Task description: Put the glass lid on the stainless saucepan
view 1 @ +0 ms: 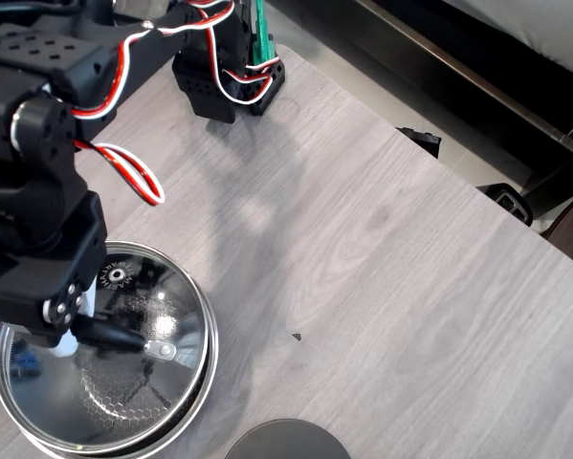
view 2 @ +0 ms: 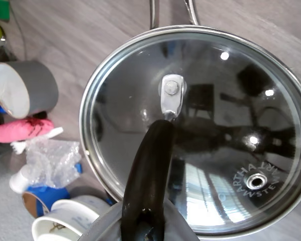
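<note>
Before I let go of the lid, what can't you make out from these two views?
- Claw: in the overhead view the arm's black body covers it; in the wrist view the bottom edge cuts it off, so open or shut is unclear.
- Glass lid seating: reflections blur whether its rim rests flush all round the stainless saucepan.
- Saucepan handle: cut off by the wrist view's top edge.
- Dark grey disc: cut off by the overhead view's bottom edge.

The lid is glossy clear glass with a polished steel rim, lying over matt grey wood-grain bench.
</note>
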`<state>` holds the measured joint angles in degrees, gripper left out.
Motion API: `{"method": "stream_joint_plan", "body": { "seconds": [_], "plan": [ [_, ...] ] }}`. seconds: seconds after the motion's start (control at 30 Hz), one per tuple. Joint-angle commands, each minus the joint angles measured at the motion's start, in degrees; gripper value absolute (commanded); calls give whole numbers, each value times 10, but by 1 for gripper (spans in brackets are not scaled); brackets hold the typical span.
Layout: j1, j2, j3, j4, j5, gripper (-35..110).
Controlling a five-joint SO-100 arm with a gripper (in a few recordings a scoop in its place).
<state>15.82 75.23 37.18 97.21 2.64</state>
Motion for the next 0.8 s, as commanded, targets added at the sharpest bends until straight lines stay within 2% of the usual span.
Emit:
{"method": "stream_joint_plan", "body": {
  "seconds": [0.0,0.77],
  "plan": [
    [0,4,-29,-9,-4,0],
    [2,-16,-54,-31,-4,0]
  ]
}}
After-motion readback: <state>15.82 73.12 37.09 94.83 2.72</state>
